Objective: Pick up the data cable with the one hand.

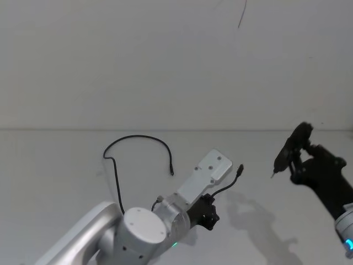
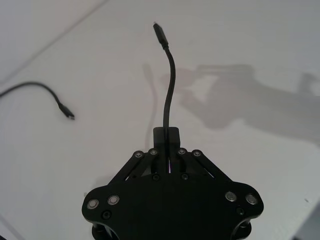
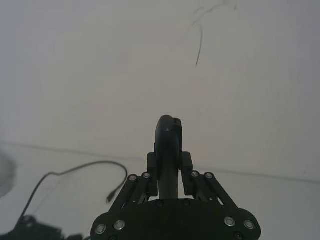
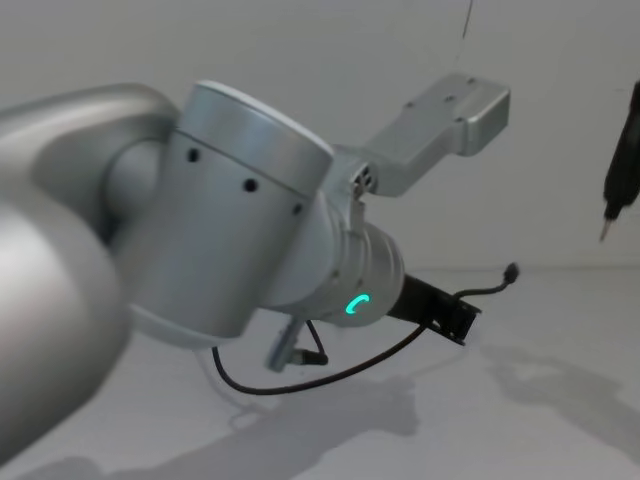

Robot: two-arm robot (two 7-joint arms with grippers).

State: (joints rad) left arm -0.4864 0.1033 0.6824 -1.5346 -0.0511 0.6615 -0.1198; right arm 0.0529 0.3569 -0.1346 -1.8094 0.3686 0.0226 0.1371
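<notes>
The data cable [image 1: 138, 137] is a thin black cord looping across the white table. My left gripper [image 1: 209, 201], black and angular on a silver arm with a green ring light [image 4: 357, 303], is shut on the cable near one end. In the left wrist view the cable [image 2: 171, 75] rises from between the closed fingers [image 2: 172, 136] to its plug [image 2: 159, 31], which casts a shadow on the table below. The other plug [image 2: 67, 112] lies on the table. In the chest view the cable [image 4: 340, 375] sags below the left gripper [image 4: 462, 318].
My right gripper [image 1: 300, 160] hangs over the table's right side, shut on a slim dark tool [image 3: 167, 135] with a pointed metal tip [image 4: 605, 232]. A plain wall stands behind the table edge [image 1: 55, 130]. A thin dark line hangs on the wall [image 1: 241, 16].
</notes>
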